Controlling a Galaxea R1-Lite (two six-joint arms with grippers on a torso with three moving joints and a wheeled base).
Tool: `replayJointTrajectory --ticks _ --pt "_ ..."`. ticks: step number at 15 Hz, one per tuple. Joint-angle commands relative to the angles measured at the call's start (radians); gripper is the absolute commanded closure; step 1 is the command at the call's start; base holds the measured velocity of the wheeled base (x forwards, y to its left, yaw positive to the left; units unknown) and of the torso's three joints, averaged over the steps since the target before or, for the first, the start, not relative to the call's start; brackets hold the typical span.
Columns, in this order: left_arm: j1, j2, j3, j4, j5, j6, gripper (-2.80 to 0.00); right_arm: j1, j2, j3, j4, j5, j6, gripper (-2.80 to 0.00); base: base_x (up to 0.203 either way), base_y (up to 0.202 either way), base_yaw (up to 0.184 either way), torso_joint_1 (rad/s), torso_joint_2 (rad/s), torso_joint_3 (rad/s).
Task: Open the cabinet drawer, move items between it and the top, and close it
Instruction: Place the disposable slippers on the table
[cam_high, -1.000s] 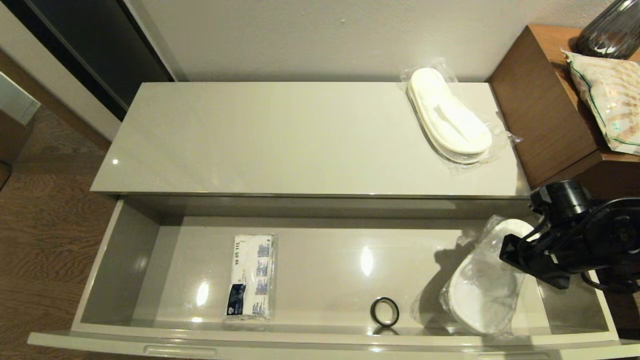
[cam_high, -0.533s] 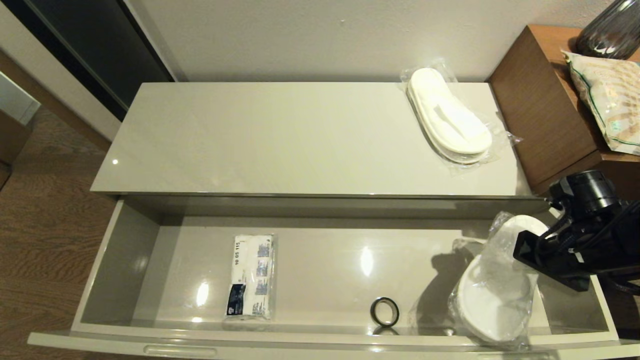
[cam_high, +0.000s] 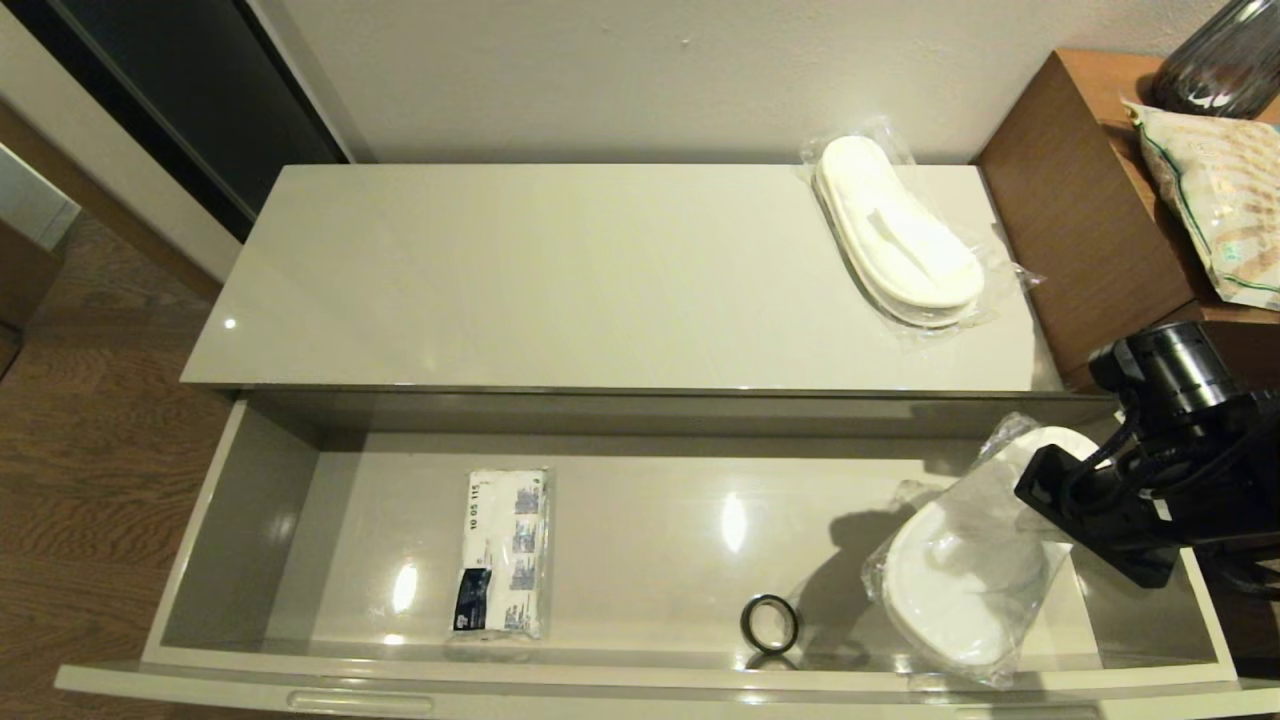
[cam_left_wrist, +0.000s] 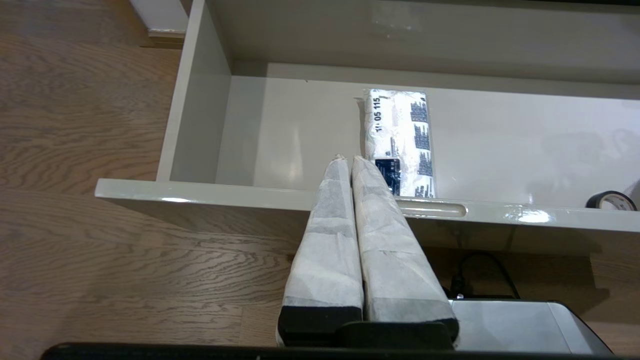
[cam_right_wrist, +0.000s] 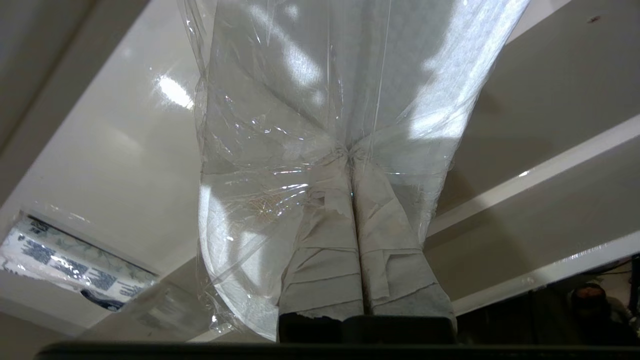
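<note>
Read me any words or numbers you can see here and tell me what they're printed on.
"10 05 115": on the white packet with blue print lying in the cabinet drawer.
The packet's dark blue label and blue pictures: too small to read.
Nothing else carries readable text.

Drawer (cam_high: 250, 520) open; slipper packs (cam_high: 960, 585) inside, atop (cam_high: 900, 235).

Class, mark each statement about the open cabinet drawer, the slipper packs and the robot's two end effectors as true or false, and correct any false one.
1. The cabinet drawer is open. True.
2. The right end effector grips a bagged slipper pack over the drawer. True.
3. The cabinet top holds no slippers. False: one slipper pack lies at its right end.
4. The black ring sits on the top. False: it is inside the drawer.
5. The left end effector holds the white printed packet. False: it is shut and empty, outside the drawer front.
</note>
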Motion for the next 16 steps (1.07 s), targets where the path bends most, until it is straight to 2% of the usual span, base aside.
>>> replayJointTrajectory --ticks 1,5,8,16 --pt "0.001 0.0 0.0 0.0 0.001 -0.001 0.0 0.021 -0.024 -0.005 0.01 -0.02 0.02 0.0 0.0 0.0 0.0 0.0 0.0 0.0" --pt "0.001 0.0 0.0 0.0 0.001 -0.001 0.0 0.052 -0.094 -0.015 0.076 -0.029 0.066 0.0 0.0 0.0 0.0 0.0 0.0 0.0" --pt "0.001 0.0 0.0 0.0 0.001 -0.001 0.0 0.069 -0.153 -0.04 0.149 -0.03 0.066 0.0 0.0 0.0 0.0 0.0 0.0 0.0" --pt "0.001 0.0 0.0 0.0 0.001 -0.001 0.0 0.243 -0.265 -0.07 0.314 -0.03 0.044 0.0 0.0 0.0 0.0 0.0 0.0 0.0"
